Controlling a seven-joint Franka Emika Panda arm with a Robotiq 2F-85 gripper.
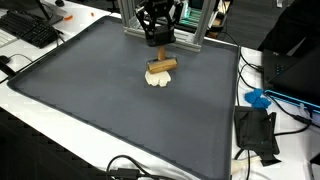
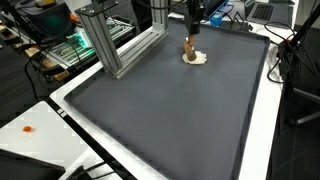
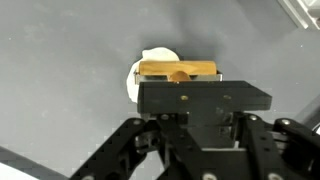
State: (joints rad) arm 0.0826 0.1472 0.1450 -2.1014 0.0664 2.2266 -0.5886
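My gripper (image 1: pixel 157 30) hangs over the far middle of the dark grey mat (image 1: pixel 100 100) and is shut on the handle of a light wooden block. In the wrist view the gripper's own black plate hides the fingertips. Just below and in front of it, the wooden block (image 1: pixel 162 66) rests on a flat white piece (image 1: pixel 157 79) on the mat. The black plate above them is part of the gripper. Both the wooden block (image 2: pixel 189 46) and the white piece (image 2: pixel 197 58) show in both exterior views.
An aluminium frame (image 2: pixel 115 45) stands at the mat's far edge behind the arm. A keyboard (image 1: pixel 28 28) lies off one corner. A black box (image 1: pixel 257 132), a blue object (image 1: pixel 257 98) and cables lie beside the mat on the white table.
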